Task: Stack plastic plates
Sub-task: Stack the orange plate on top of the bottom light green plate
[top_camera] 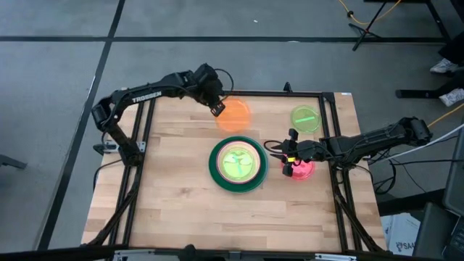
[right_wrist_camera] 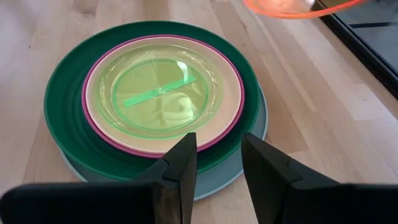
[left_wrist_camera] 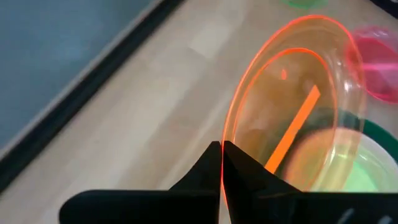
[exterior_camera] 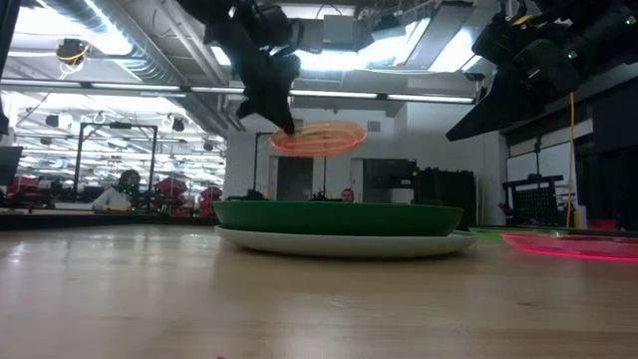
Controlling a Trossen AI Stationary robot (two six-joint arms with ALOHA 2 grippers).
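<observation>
From above, the left gripper [top_camera: 217,109] sits over the far middle of the worktop [top_camera: 174,196], its fingers pinched on the rim of the orange plate [top_camera: 234,115]; only the low view shows that this plate [exterior_camera: 319,138] hangs in the air, clear of the wood and higher than the stack. The left wrist view shows the grip itself: two dark fingertips [left_wrist_camera: 211,163] pressed together on the plate's thin edge. The stack [top_camera: 238,164] stands at mid-worktop. The right wrist view reveals its layers: a light blue plate [right_wrist_camera: 236,168] at the bottom, a dark green plate [right_wrist_camera: 65,99] on it, then a magenta plate [right_wrist_camera: 88,74], a pale pink plate [right_wrist_camera: 221,99] and a lime green plate [right_wrist_camera: 155,90] on top. The right gripper [top_camera: 288,154] hovers just beside the stack, fingers spread and holding nothing, above the translucent red plate [top_camera: 301,171] lying flat. A second lime green plate [top_camera: 306,118] lies near the far right corner.
</observation>
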